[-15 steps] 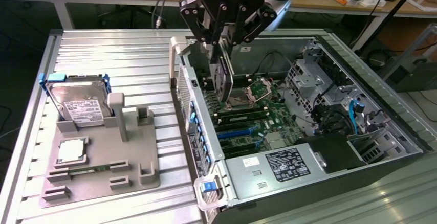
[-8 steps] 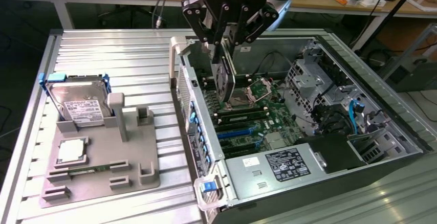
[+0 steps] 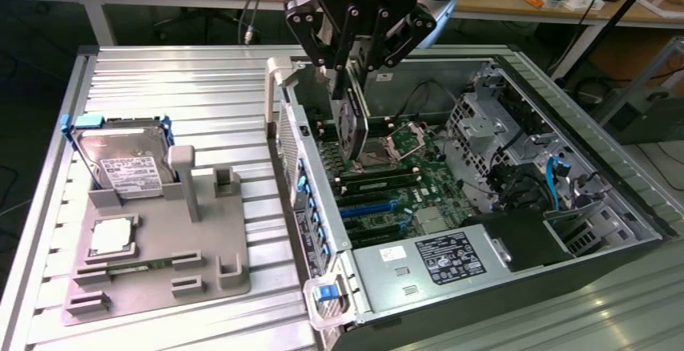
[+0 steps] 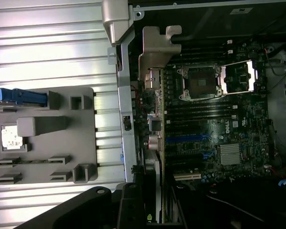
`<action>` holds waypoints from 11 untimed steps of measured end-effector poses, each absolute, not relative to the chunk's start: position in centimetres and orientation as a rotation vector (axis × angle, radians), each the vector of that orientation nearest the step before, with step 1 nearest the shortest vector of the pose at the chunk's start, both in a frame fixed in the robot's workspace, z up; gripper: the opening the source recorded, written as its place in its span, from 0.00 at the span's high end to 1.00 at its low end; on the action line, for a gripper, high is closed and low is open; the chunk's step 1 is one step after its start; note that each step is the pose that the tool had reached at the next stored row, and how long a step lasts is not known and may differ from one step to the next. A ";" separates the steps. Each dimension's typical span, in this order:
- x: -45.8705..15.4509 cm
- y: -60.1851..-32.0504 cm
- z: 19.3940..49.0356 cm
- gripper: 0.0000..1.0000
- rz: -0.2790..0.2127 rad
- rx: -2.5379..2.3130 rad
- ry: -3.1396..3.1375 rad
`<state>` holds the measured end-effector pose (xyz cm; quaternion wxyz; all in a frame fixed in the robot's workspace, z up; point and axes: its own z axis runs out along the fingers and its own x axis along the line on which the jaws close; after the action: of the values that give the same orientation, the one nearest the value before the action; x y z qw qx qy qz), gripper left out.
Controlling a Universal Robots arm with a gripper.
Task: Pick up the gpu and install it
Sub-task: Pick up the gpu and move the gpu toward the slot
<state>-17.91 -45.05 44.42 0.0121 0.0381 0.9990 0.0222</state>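
Exterior view, upper centre: gripper [image 3: 351, 86] fingers clamped on the gpu [image 3: 354, 127], which hangs edge-down over the open case [image 3: 577, 119], above the motherboard [image 3: 396, 183].
Wrist view: gpu [image 4: 155, 191] edge-on, just beside the rear wall [image 4: 125, 95].
Risk: bracket could snag that wall, or the card could miss its slot if tilted.

Only thing I'm actually reading here is ROBOTIQ, showing in white on the gripper [image 3: 354, 86]. White labels are sitting on the hard drive [image 3: 128, 171] and power supply [image 3: 449, 256], print illegible.
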 end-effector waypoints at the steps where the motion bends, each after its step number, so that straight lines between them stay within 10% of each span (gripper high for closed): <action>1: -17.9 -45.1 44.4 0.73 0.069 0.119 3.114; 11: -17.1 -45.1 44.4 0.73 0.069 0.119 3.114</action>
<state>-17.10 -45.05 44.43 0.0121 0.0380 0.9990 0.0222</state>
